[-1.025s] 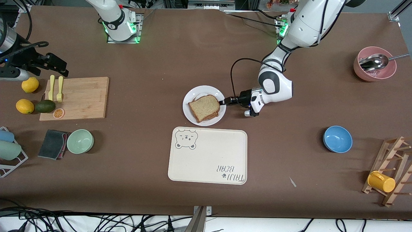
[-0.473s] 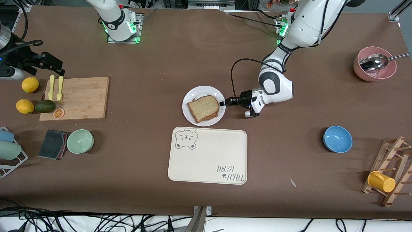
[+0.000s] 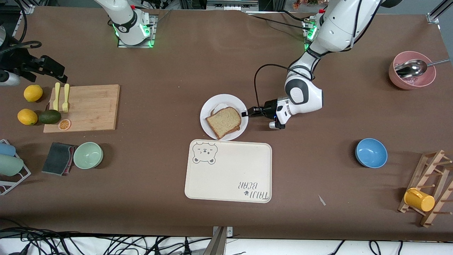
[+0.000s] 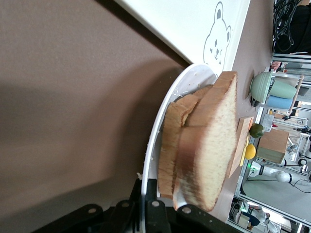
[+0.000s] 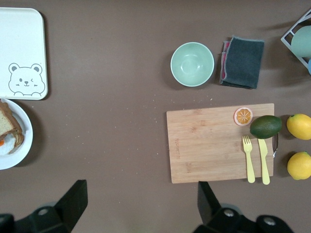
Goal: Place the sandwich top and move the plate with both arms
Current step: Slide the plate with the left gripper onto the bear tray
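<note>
The round white plate (image 3: 226, 98) lies mid-table, just farther from the front camera than the tray. On it the sandwich top (image 3: 223, 121), a tan slice with a darker crust, rests slightly askew over a lower slice (image 4: 171, 141). My left gripper (image 3: 244, 113) lies low at the plate's edge toward the left arm's end. In the left wrist view it (image 4: 148, 191) is shut on the plate's rim (image 4: 160, 121), one finger under and one on top, beside the sandwich top (image 4: 214, 141). My right gripper (image 3: 53, 69) hangs open and holds nothing, over the table by the cutting board's end.
A cream bear tray (image 3: 228, 171) lies close to the plate, nearer the front camera. Toward the right arm's end are a cutting board (image 3: 83, 108) with cutlery, lemons, an avocado, a green bowl (image 3: 88, 155) and a cloth. A blue bowl (image 3: 371, 152), pink bowl (image 3: 412, 71) and mug rack sit toward the left arm's end.
The left gripper's fingers closed onto the plate's rim, and the plate and sandwich shifted slightly. The right gripper drifted outward toward its end of the table.
</note>
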Controlling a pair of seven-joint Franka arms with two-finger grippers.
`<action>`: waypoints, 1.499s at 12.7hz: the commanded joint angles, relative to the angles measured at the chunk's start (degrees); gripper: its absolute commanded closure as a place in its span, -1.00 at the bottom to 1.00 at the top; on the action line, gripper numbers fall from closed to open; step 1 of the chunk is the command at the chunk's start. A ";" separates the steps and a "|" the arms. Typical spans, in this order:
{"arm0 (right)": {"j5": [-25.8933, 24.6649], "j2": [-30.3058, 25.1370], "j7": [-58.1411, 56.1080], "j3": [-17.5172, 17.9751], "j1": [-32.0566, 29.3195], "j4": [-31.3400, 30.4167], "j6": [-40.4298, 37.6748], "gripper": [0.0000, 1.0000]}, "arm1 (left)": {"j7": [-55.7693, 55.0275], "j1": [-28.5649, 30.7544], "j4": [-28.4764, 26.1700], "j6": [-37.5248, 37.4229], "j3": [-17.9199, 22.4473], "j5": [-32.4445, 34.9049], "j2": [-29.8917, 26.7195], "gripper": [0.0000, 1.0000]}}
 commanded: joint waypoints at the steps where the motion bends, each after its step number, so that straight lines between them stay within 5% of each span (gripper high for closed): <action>1: 2.24 -0.17 -0.65 0.06 -0.09 1.40 -1.22 -1.00 | 3.46 -0.53 0.28 0.04 0.93 -2.86 -0.18 1.00; 5: 2.42 0.01 -0.39 -0.03 -0.09 1.57 -0.79 -1.00 | 15.41 0.79 0.28 -4.09 1.46 -7.50 -0.97 1.00; 12: 3.21 0.27 -1.00 -1.35 0.09 1.66 -1.93 -1.00 | 14.65 1.41 3.70 -6.91 2.16 -8.40 -0.80 1.00; 19: 5.76 -0.08 -1.18 -3.28 0.00 2.19 -2.28 -1.00 | 7.37 0.71 17.12 -3.41 5.06 -7.52 6.49 1.00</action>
